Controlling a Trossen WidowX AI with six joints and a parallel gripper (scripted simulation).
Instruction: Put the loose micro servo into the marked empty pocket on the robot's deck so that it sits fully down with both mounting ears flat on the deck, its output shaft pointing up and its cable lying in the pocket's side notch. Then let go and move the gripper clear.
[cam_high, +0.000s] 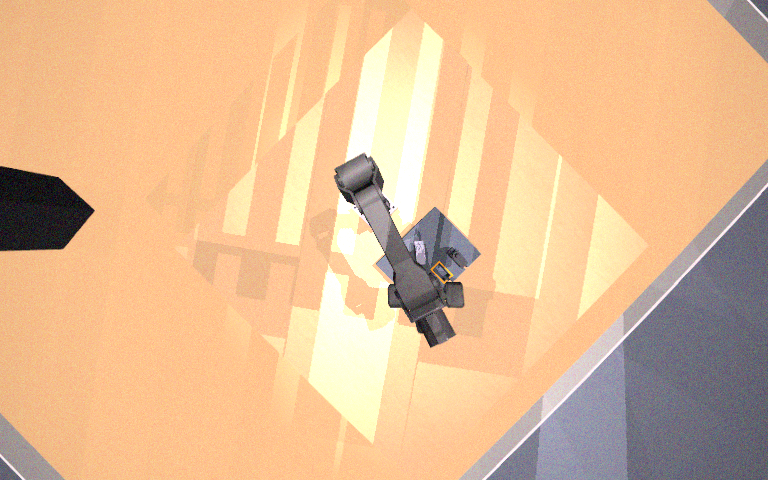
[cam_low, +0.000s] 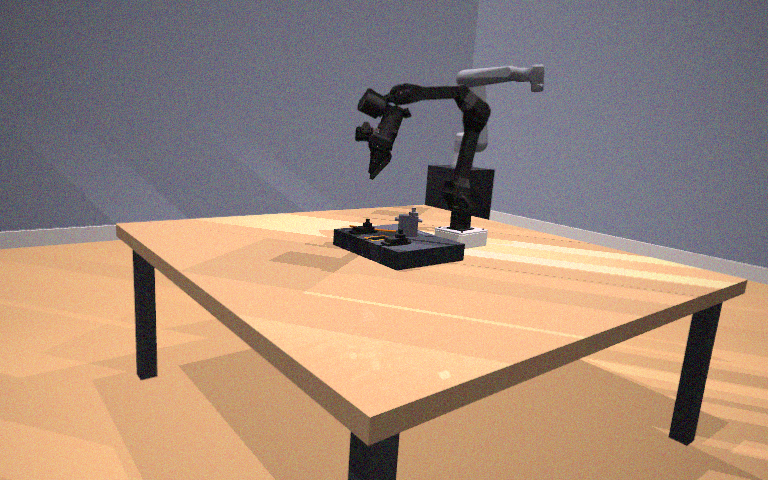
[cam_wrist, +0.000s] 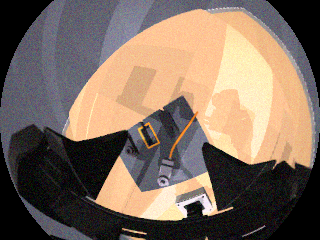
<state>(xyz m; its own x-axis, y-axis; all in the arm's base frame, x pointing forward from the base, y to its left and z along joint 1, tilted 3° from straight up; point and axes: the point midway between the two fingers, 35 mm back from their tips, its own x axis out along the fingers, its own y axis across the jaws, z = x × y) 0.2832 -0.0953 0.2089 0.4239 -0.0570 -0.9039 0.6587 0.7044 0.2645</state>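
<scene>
The loose grey micro servo (cam_high: 419, 250) (cam_low: 407, 224) (cam_wrist: 166, 167) stands on the dark deck (cam_high: 436, 221) (cam_low: 430, 258) (cam_wrist: 195, 162), its output shaft up. Its orange cable (cam_wrist: 183, 133) runs across the deck to the edge in the wrist view. The empty pocket (cam_high: 441, 272) (cam_wrist: 147, 136) has an orange outline and lies beside the servo, apart from it. My gripper (cam_low: 372, 177) (cam_wrist: 166, 141) is open and empty, high above the deck, fingers pointing down at a tilt. In the top view the arm hides its fingers.
Dark fitted servos (cam_low: 367, 227) (cam_low: 398, 239) stand up from the deck on either side of the pocket. The arm's white base (cam_low: 461, 237) (cam_wrist: 180, 206) is close behind the deck. A grey arm (cam_low: 492, 76) stands beyond, near a black box (cam_low: 436, 186).
</scene>
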